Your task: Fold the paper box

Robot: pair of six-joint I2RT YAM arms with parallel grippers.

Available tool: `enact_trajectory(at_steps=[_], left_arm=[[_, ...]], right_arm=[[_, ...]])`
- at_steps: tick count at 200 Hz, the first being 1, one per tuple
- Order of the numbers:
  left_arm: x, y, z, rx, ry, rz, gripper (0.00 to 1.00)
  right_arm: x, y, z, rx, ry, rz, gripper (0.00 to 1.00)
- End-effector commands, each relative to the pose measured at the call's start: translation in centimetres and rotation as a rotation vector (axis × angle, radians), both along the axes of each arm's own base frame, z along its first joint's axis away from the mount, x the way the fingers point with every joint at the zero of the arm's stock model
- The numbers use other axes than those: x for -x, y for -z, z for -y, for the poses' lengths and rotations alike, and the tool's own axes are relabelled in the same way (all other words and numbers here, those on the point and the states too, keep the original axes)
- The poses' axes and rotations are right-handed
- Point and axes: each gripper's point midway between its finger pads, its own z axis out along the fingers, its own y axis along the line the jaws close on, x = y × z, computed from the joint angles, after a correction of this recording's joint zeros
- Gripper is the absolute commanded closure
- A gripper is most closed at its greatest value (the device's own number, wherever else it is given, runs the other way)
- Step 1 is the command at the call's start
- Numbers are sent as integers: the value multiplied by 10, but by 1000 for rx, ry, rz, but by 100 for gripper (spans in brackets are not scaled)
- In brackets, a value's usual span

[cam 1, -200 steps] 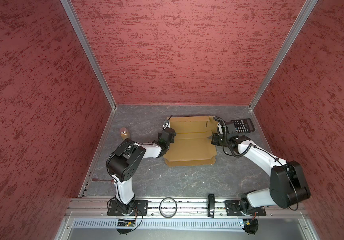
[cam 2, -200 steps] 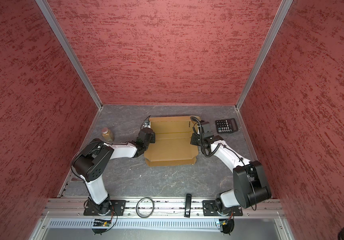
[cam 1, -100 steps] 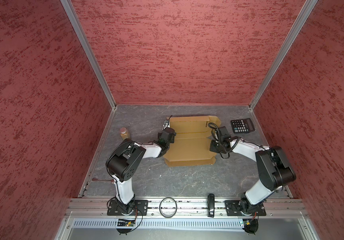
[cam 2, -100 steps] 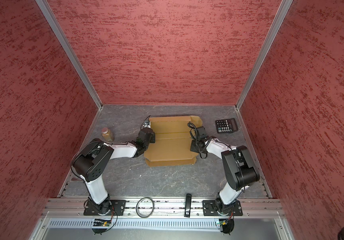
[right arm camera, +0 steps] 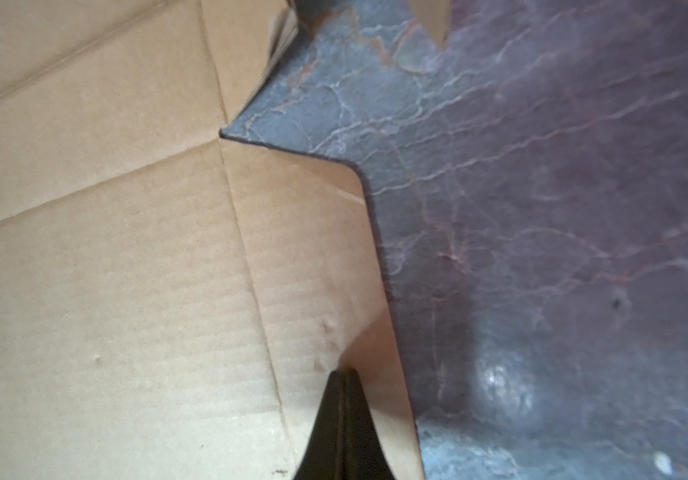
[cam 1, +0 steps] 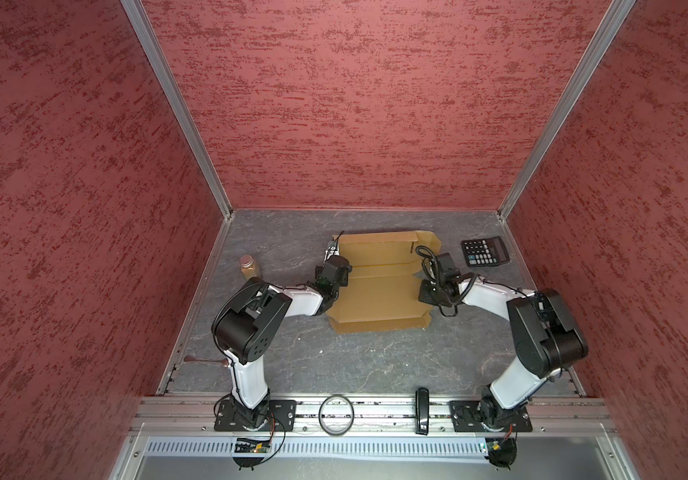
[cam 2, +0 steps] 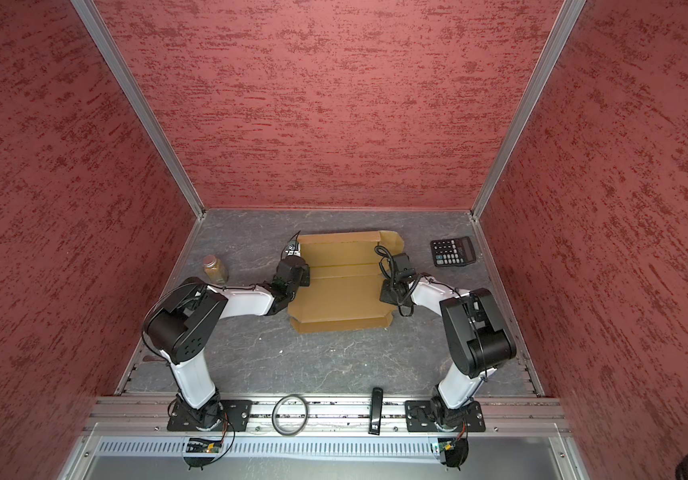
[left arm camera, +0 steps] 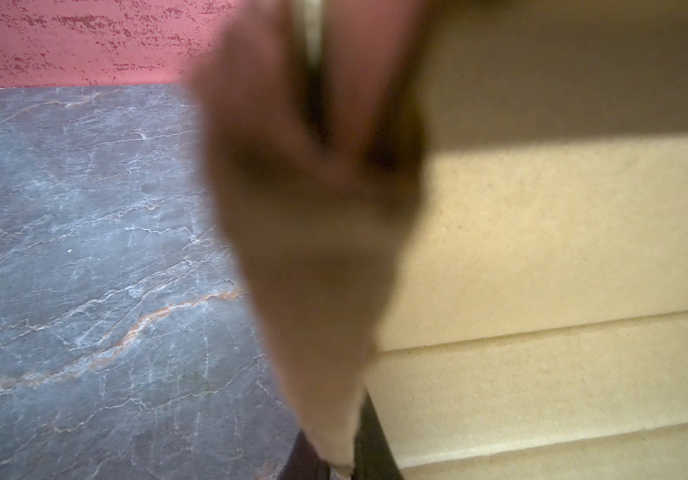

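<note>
**A:** What is the left gripper [left arm camera: 336, 463] doing?

**B:** It is pinching the left flap [left arm camera: 313, 208] of the paper box [left arm camera: 562, 249]. In the left wrist view the cardboard rises from between the two dark fingers. It is a blurred brown mass, so close to the lens that it blocks the middle of that view.

**A:** And from above?

**B:** In a top view the left gripper [cam 1: 331, 254] sits at the box's left edge, toward the far corner. The wrist body covers the fingertips.

**A:** And the right gripper [right arm camera: 344, 376]?

**B:** Its black fingers are pressed together with only a thin seam between them. The tips lie against the right flap [right arm camera: 313, 257], near its outer edge. I cannot tell whether any cardboard is caught between them. In both top views the wrist and its coiled cable hide the tips at the box's right edge.

**A:** Where is the box?

**B:** In both top views the paper box [cam 1: 379, 286] [cam 2: 338, 286] lies mostly flat on the grey marbled table [cam 1: 375, 365]. It is between the two arms, toward the back wall.

**A:** What else is around?

**B:** A black calculator [cam 1: 484, 251] lies off the box's far right corner, apart from it. A jar [cam 1: 249, 267] with brown contents stands near the table's left edge, beyond the left arm. On the front rail, between the arm bases, lie a ring [cam 1: 335, 415] and a black bar-shaped device [cam 1: 421, 410].
</note>
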Motion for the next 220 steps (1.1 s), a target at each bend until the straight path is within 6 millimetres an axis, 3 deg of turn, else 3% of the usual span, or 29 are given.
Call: enact_trajectory(at_steps=[1, 30, 53, 106, 144, 191, 220], left_arm=[[4, 1, 0, 0, 8, -9, 88], [4, 0, 1, 1, 11, -8, 88], [4, -1, 1, -1, 12, -4, 88], [5, 0, -2, -7, 8, -6, 89], [6, 2, -2, -11, 11, -14, 88], [6, 5, -2, -14, 10, -21, 89], [5, 6, -1, -19, 9, -25, 89]], right_arm=[[-2, -15, 5, 29, 15, 27, 85], [-19, -75, 12, 60, 10, 142, 69], [-33, -118, 25, 103, 37, 234, 66], [-71, -177, 48, 116, 103, 441, 55], [-91, -199, 72, 51, 176, 512, 51], [-123, -194, 102, -105, 232, 528, 44], [-139, -183, 85, -380, 120, 571, 37]])
